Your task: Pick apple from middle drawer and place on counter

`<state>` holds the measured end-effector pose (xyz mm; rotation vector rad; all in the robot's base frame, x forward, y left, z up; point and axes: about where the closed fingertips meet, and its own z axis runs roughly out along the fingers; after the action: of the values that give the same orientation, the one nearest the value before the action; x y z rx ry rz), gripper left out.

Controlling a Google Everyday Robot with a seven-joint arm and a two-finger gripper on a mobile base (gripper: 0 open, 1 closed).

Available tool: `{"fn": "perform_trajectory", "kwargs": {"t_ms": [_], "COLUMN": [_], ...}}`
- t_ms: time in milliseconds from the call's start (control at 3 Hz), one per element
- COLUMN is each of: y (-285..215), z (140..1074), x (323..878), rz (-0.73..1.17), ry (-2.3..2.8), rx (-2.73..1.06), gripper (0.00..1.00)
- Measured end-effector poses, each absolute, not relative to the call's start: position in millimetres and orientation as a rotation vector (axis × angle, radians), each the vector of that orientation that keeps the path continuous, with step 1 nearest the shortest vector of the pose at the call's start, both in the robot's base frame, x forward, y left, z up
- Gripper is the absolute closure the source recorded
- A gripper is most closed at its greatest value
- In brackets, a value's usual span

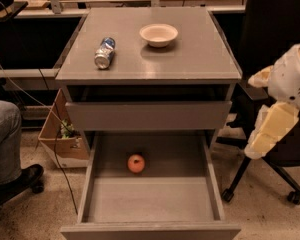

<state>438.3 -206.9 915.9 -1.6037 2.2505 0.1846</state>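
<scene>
The small red-orange apple (136, 163) lies on the floor of the open middle drawer (150, 201), near its back, slightly left of centre. The grey counter (190, 59) tops the cabinet above it. My gripper (268, 133), pale yellow below a white arm segment, hangs in the air at the right of the cabinet. It is about level with the upper drawer front, well right of and above the apple, and it holds nothing that I can see.
A crushed silver-blue can (104, 53) and a beige bowl (159, 34) sit on the counter. A shallower drawer (149, 115) is slightly open above the middle one. A black office chair (275, 149) stands to the right, a cardboard box (62, 134) and a seated person's leg (5, 144) to the left.
</scene>
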Motion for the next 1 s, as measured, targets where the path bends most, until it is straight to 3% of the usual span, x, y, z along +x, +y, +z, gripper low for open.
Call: {"fn": "perform_trajectory", "kwargs": {"t_ms": [333, 1000], "y": [-174, -58], "z": [852, 758], "x": [432, 439], "rz": [0.439, 0.889], "ry": [2.179, 1.979], "rx": [-1.513, -1.341], "gripper": [0.00, 0.00]}}
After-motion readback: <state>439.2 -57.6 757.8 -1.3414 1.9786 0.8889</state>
